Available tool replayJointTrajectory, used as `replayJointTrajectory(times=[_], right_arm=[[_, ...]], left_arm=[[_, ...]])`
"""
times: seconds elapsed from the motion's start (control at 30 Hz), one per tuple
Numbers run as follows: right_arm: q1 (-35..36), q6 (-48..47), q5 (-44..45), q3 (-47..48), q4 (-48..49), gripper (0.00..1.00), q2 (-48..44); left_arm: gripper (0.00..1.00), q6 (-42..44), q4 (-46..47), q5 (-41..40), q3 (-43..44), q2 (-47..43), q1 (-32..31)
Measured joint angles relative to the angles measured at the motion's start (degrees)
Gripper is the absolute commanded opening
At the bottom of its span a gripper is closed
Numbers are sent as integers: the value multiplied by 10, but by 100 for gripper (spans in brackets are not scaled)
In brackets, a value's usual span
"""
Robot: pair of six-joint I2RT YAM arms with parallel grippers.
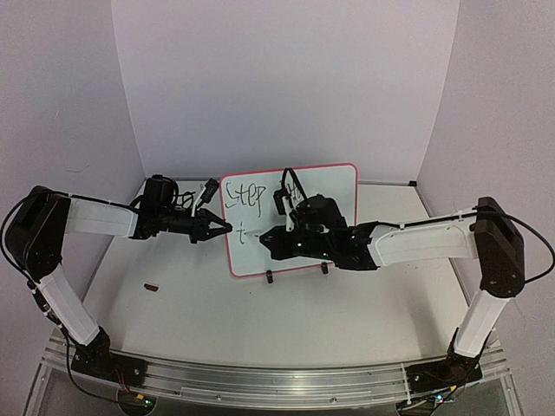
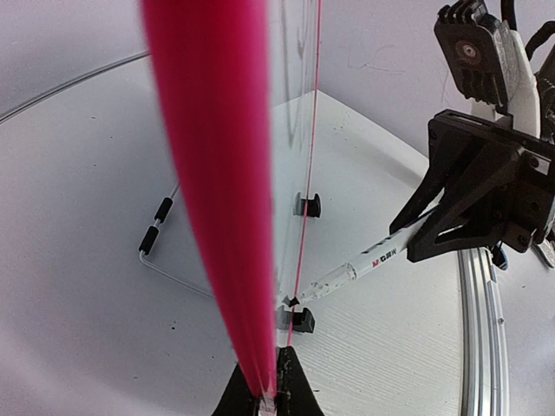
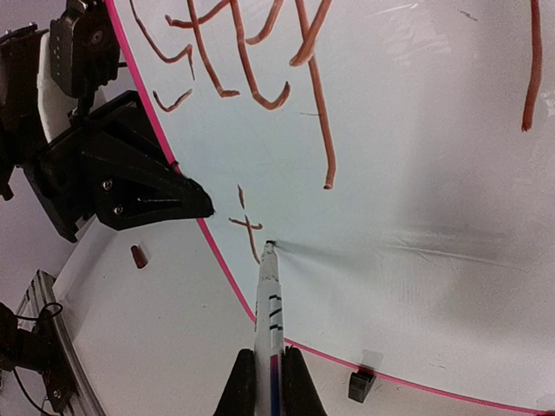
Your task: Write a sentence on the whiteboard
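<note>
The whiteboard (image 1: 329,184) stands upright on the table, white with a pink border. On it the sentence (image 1: 245,196) reads "Step" in red-brown marker, with a small "t" (image 3: 247,227) below. My left gripper (image 1: 227,228) is shut on the board's left edge (image 2: 208,173), its fingers (image 2: 267,394) pinching the pink rim. My right gripper (image 3: 270,381) is shut on a white marker (image 3: 269,295). The marker's tip touches the board just right of the "t". The left wrist view shows the marker (image 2: 364,264) slanting in to the board face.
Two black clips (image 2: 308,205) (image 2: 299,319) and a wire stand (image 2: 165,260) hold the board's lower edge. A small red-brown cap (image 1: 152,287) lies on the table left of the board. White walls close in the back and sides. An aluminium rail (image 1: 260,381) runs along the near edge.
</note>
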Motion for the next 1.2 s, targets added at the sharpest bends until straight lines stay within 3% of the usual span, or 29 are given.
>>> replayJointTrajectory(times=[1.2], right_arm=[[0, -9, -3, 10, -32, 0, 3]], left_arm=[[0, 0, 0, -1, 0, 0, 0]])
